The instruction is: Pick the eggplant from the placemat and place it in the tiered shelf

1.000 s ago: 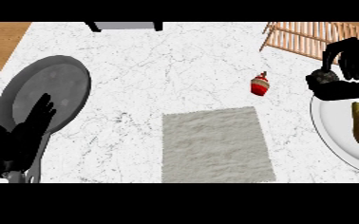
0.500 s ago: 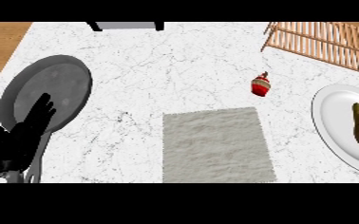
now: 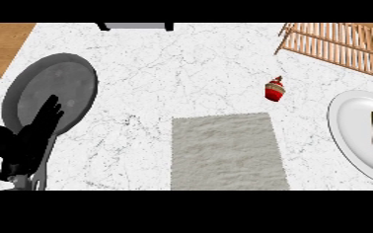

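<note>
Left hand (image 3: pixel 33 138) all matte black, slim tapered fingers (image 3: pixel 50 109) ending in rounded tips, a broader dark palm below them, a pale grey stretch of forearm (image 3: pixel 27 181) at its base, no markings, cables or screws visible

The grey placemat (image 3: pixel 226 150) lies flat, to the right of the left hand (image 3: pixel 33 138). The wooden slatted tiered shelf (image 3: pixel 331 42) sits far right and beyond it.
</note>
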`<state>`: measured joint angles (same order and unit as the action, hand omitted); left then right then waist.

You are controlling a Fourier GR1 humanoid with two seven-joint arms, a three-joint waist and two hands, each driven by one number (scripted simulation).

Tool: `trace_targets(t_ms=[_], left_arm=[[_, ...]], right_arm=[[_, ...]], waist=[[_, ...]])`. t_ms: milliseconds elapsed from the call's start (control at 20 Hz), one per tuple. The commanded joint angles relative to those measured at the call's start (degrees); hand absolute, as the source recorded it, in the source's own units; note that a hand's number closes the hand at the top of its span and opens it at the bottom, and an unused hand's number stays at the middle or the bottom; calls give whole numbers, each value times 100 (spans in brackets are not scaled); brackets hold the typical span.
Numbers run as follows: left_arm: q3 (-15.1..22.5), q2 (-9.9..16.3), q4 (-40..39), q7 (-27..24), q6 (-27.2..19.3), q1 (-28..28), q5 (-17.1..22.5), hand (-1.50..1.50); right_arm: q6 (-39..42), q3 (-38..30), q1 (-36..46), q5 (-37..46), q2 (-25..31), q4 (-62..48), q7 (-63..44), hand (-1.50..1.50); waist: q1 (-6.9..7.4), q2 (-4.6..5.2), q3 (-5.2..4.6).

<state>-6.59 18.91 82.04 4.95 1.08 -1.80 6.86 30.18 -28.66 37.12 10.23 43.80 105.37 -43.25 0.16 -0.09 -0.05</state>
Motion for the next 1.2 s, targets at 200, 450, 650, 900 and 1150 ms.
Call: trace_targets(t_ms=[200, 450, 650, 900, 1150], left_arm=[[-121, 42, -80, 136, 186, 197, 64, 0], [-71, -11, 167, 101, 267, -23, -8, 0], [-12, -192, -229, -152, 94, 146, -276, 0], [-162, -86, -62, 245, 163, 286, -129, 0], [-481, 225, -385, -96, 607, 328, 70, 0]], right_arm=[[-251, 555, 734, 901, 841, -1475, 595, 150], [-185, 928, 1352, 1089, 1181, -2240, 822, 150], [-541, 1195, 1579, 1529, 1141, -2764, 1052, 150], [-1128, 1415, 1494, 2165, 1142, -3795, 1970, 150], [-1479, 1557, 2092, 2456, 1011, -4768, 2290, 150]], waist=[[78, 29, 2], [109, 26, 1], [72, 32, -1], [88, 38, 3], [97, 38, 0]])
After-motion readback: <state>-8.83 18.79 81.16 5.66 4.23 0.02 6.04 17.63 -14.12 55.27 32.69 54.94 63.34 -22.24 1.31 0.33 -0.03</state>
